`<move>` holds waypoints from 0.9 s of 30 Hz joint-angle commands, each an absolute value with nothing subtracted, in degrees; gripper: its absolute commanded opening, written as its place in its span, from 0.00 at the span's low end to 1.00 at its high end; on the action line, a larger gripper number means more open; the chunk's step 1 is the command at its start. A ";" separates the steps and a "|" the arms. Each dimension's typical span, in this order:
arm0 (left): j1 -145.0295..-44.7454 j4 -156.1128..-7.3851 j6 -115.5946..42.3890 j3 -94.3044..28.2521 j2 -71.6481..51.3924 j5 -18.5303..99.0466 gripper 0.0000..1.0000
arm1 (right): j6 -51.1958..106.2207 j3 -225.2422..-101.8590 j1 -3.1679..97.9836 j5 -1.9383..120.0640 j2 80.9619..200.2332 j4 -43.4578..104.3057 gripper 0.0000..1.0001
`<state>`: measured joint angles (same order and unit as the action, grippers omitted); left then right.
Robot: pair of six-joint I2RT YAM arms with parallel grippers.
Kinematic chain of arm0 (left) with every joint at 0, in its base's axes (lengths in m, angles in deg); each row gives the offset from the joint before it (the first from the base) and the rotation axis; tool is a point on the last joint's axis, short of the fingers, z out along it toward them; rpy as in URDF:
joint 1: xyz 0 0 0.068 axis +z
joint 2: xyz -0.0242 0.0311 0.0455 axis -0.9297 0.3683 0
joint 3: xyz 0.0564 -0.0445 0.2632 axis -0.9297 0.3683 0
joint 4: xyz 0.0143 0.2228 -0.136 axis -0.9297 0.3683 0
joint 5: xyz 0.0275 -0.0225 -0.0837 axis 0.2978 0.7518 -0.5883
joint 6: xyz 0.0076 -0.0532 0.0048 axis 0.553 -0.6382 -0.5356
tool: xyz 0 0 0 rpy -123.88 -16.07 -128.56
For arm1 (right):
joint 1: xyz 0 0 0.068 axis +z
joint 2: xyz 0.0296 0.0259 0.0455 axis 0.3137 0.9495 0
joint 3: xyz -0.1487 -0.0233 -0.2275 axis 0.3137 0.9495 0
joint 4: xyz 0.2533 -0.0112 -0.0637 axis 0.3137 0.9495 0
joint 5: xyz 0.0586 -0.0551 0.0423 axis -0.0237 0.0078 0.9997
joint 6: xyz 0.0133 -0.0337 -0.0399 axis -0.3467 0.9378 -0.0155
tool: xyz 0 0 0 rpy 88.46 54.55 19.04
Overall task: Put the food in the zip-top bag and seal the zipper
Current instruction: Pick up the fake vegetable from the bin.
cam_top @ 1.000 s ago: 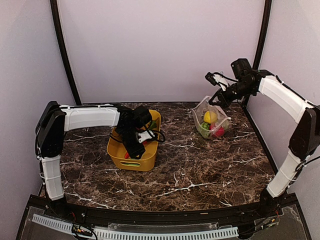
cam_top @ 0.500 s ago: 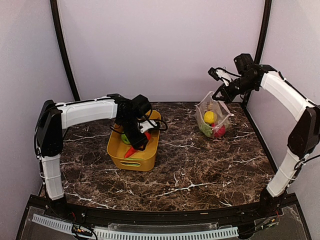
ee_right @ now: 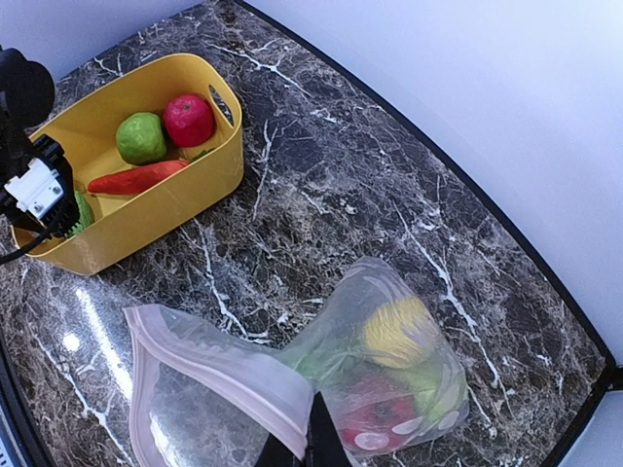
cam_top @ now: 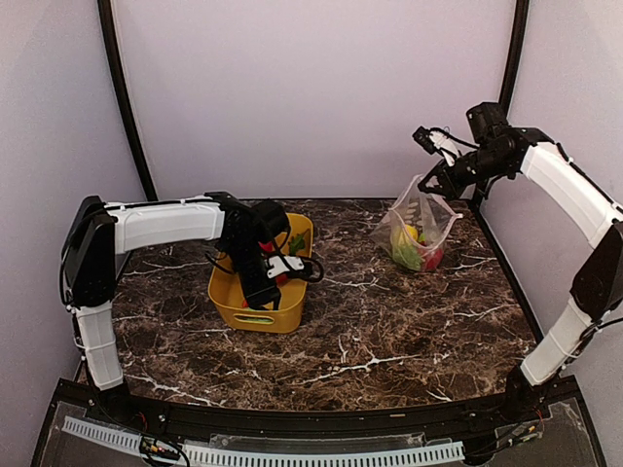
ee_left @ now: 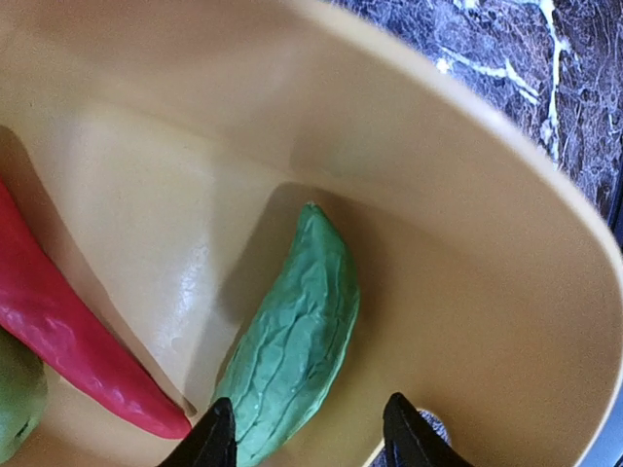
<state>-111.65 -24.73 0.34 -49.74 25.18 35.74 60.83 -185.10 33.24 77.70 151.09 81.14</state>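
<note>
My left gripper reaches down into the yellow tub. Its jaws stand open over the lower end of a green wrinkled vegetable on the tub floor, not closed on it. A red-orange carrot lies beside it. My right gripper is shut on the rim of the zip-top bag, holding the mouth up off the table. The zipper gapes open. Inside the bag are a yellow lemon, a red piece and something green.
A green round fruit and a red apple also lie in the tub. The tub sits left of centre on the marble table, and the bag at the back right near the wall and a black frame post.
My right gripper has risen and drawn right, pulling the bag's mouth up so the bag hangs taller. My left gripper has shifted about inside the tub.
</note>
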 commanded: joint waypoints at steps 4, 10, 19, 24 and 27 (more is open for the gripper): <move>-111.62 -24.81 3.15 -47.67 27.33 39.35 0.49 | 59.96 -184.01 33.31 80.23 148.67 79.75 0.00; -111.60 -27.17 3.40 -47.15 29.02 44.05 0.47 | 60.05 -183.23 33.29 80.18 147.26 79.25 0.00; -111.68 -29.44 4.92 -47.45 30.25 46.15 0.45 | 59.38 -183.89 33.63 80.56 148.04 78.51 0.00; -111.65 -25.70 5.17 -47.42 29.80 46.84 0.46 | 58.93 -184.97 34.32 79.90 148.40 78.83 0.00; -111.51 -27.10 4.89 -46.09 29.23 47.70 0.44 | 58.63 -185.36 34.45 79.17 148.62 78.95 0.00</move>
